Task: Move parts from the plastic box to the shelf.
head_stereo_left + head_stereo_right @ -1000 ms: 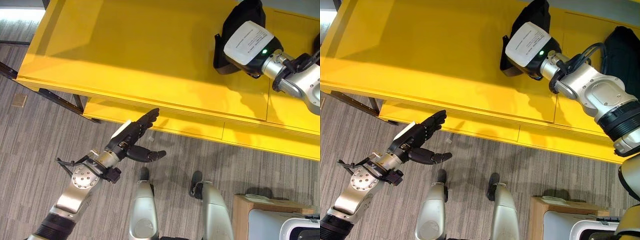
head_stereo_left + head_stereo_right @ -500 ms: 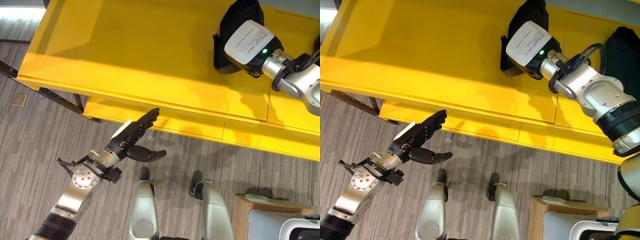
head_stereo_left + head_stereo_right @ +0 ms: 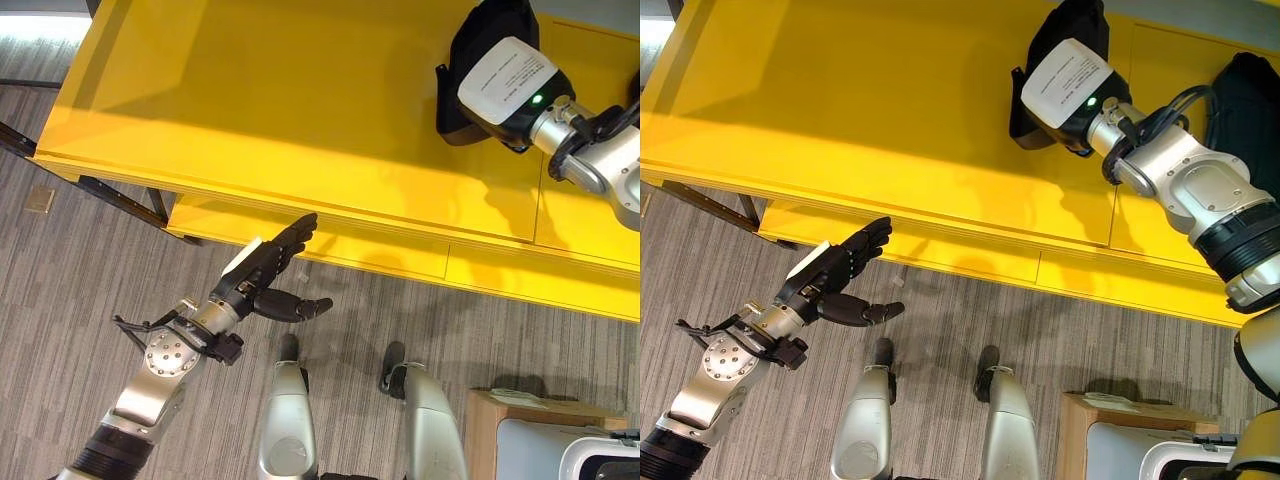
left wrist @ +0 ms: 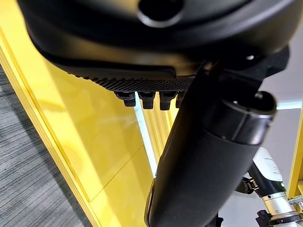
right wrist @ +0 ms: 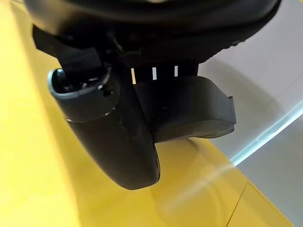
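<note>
Holding a black part (image 3: 1065,30) on the yellow shelf (image 3: 260,100), right robot hand (image 3: 1068,80) curled round it near the shelf's far edge. Hovering over grey floor (image 3: 70,300) below the shelf's front lip, left robot hand (image 3: 262,280), fingers straight, empty.

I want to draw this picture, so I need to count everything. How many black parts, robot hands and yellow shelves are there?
Black parts: 2 (first black part at the right hand, second black part farther right on the shelf)
Robot hands: 2 (left hand, right hand)
Yellow shelf: 1
Total: 5
</note>
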Controlling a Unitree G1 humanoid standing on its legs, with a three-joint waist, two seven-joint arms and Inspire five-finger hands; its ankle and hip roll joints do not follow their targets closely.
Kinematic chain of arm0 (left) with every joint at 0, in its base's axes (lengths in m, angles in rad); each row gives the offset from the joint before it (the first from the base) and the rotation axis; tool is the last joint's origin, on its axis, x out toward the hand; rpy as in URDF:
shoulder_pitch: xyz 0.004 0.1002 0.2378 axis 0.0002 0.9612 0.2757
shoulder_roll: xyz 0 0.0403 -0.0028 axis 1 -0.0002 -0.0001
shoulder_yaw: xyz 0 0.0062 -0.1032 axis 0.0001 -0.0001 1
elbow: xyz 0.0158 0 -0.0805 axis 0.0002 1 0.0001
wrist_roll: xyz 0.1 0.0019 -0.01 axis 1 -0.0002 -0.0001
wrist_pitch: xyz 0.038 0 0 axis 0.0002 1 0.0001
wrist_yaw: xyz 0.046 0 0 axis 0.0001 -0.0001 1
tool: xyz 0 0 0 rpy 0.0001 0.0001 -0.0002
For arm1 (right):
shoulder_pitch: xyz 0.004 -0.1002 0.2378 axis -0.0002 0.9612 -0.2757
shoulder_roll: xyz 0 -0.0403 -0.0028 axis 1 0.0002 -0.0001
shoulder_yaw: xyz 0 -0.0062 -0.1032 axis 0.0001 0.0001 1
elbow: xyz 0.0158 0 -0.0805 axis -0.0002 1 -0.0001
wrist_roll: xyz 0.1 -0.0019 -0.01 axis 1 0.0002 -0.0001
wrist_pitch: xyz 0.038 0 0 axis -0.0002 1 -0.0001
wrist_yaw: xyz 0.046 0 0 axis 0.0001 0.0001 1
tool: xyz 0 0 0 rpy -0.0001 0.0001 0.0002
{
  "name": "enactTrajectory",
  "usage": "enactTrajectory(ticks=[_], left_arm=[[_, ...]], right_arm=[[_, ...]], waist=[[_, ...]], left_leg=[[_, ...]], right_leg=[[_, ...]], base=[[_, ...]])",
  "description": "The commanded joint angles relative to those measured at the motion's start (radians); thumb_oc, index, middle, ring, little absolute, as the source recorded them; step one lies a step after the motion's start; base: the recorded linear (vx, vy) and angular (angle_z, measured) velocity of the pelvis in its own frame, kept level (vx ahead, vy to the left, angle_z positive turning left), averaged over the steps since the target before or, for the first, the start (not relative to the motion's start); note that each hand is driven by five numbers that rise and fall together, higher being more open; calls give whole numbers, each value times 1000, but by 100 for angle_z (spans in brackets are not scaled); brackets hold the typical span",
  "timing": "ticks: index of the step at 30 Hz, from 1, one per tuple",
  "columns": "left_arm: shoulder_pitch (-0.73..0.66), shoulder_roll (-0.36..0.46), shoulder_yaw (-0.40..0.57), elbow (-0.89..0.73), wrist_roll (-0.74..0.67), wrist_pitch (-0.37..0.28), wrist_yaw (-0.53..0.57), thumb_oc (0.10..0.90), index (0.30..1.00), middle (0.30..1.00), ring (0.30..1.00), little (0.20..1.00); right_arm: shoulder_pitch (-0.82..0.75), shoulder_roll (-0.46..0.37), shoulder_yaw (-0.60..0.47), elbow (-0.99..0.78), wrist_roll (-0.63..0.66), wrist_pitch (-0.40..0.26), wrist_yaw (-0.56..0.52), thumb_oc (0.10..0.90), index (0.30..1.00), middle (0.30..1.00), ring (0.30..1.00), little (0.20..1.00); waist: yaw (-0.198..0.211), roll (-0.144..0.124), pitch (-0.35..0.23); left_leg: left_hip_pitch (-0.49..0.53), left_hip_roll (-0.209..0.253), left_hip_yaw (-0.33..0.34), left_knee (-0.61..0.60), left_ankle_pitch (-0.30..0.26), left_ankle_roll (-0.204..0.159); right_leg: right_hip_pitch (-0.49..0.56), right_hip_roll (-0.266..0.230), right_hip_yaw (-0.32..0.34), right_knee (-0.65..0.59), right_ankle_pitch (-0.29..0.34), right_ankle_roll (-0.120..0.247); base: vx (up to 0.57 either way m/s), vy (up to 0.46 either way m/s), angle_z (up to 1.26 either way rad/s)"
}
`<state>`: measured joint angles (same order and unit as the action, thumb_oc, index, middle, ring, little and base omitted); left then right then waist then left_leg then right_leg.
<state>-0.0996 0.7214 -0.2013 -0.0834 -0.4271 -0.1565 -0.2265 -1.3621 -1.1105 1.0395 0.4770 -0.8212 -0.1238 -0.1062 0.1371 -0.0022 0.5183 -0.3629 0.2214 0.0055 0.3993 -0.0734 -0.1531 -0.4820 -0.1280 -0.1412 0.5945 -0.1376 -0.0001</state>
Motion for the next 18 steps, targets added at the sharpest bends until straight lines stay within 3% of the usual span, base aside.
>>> enactTrajectory(ticks=[1,18], left_arm=[[-4,-21,-2,-113,-43,-122,1,900,1000,1000,1000,1000],[15,-42,2,-116,-46,-150,-2,900,1000,1000,1000,1000]], right_arm=[[-77,-21,-75,18,16,52,-39,400,300,300,300,300],[10,-19,-137,-106,27,102,12,400,300,300,300,300]], waist=[[-8,13,-67],[-27,22,-63]], left_leg=[[-15,-38,-20,-52,96,84],[-2,-45,-12,-57,88,87]], right_leg=[[51,79,5,36,-63,-3],[47,73,24,25,-58,0]], base=[[0,0,0],[-1,26,-2]])
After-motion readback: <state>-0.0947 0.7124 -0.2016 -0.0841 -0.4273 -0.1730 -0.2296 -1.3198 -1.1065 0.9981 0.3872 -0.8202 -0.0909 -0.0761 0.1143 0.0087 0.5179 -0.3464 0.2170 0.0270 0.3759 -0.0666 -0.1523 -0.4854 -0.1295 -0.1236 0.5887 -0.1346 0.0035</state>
